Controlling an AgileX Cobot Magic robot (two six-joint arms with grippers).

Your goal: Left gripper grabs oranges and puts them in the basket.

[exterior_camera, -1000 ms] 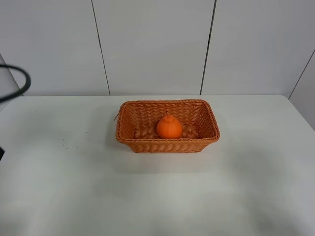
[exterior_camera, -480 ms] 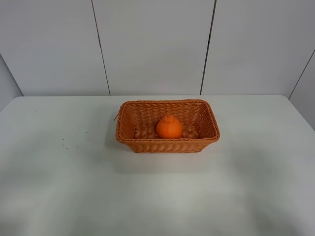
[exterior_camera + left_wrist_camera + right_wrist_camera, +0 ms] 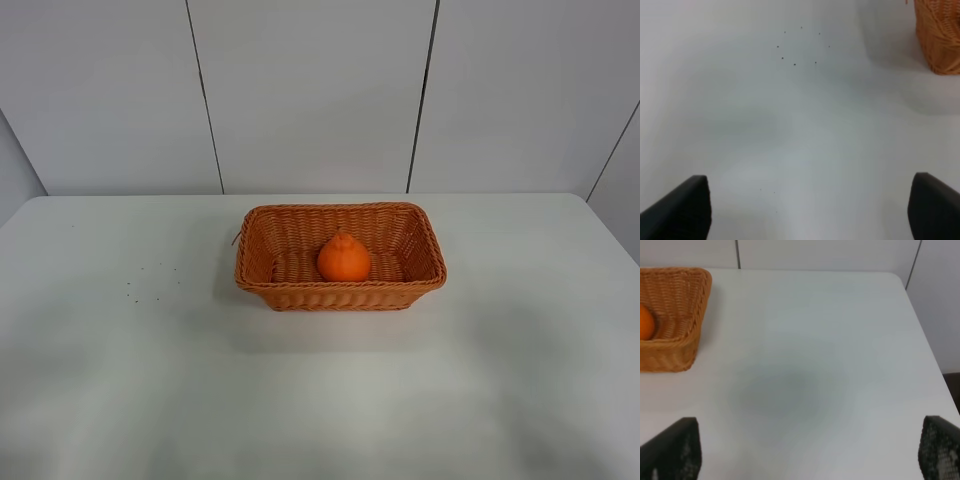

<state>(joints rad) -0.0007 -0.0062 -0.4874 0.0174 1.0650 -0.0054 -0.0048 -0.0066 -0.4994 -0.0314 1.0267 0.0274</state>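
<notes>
The orange (image 3: 343,258) sits inside the basket (image 3: 256,278) mid-table (image 3: 150,380), while the left gripper (image 3: 805,210) and right gripper (image 3: 810,452), fingers spread wide, hover over bare tabletop.

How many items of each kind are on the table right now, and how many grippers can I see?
Oranges: 1, orange, inside the basket
Baskets: 1, basket
Grippers: 2, left gripper and right gripper, both open and empty
Total: 4
</notes>
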